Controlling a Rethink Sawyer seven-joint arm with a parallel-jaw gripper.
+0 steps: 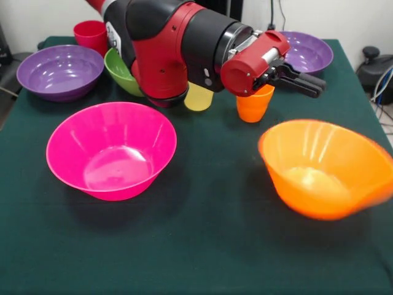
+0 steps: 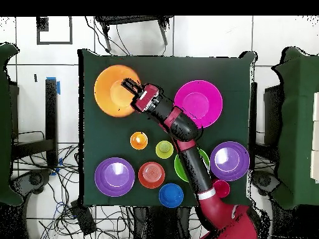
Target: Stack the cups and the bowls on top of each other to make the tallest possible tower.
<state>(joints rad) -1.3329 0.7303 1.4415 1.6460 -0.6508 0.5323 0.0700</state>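
My gripper (image 1: pixel 309 85) (image 2: pixel 129 85) is closed and empty, held high. In the overhead view it is over the inner edge of the large orange bowl (image 2: pixel 112 93) (image 1: pixel 322 169). The large pink bowl (image 1: pixel 110 150) (image 2: pixel 198 103) sits beside it. The orange cup (image 1: pixel 253 106) (image 2: pixel 139 140) and the pale yellow cup (image 1: pixel 198 99) (image 2: pixel 164 149) stand upright mid-table. The red cup (image 1: pixel 91 35) (image 2: pixel 221 188) stands near the robot's base. Two purple bowls (image 2: pixel 114 176) (image 2: pixel 229 160), a green bowl (image 2: pixel 182 169), an orange-red bowl (image 2: pixel 151 175) and a blue bowl (image 2: pixel 171 195) lie singly. Nothing is stacked.
The arm (image 1: pixel 166 49) crosses over the green bowl (image 1: pixel 121 72) and hides the orange-red and blue bowls in the front view. The dark green tablecloth (image 1: pixel 202 246) covers the table. Cables (image 2: pixel 56 199) lie on the floor beside it.
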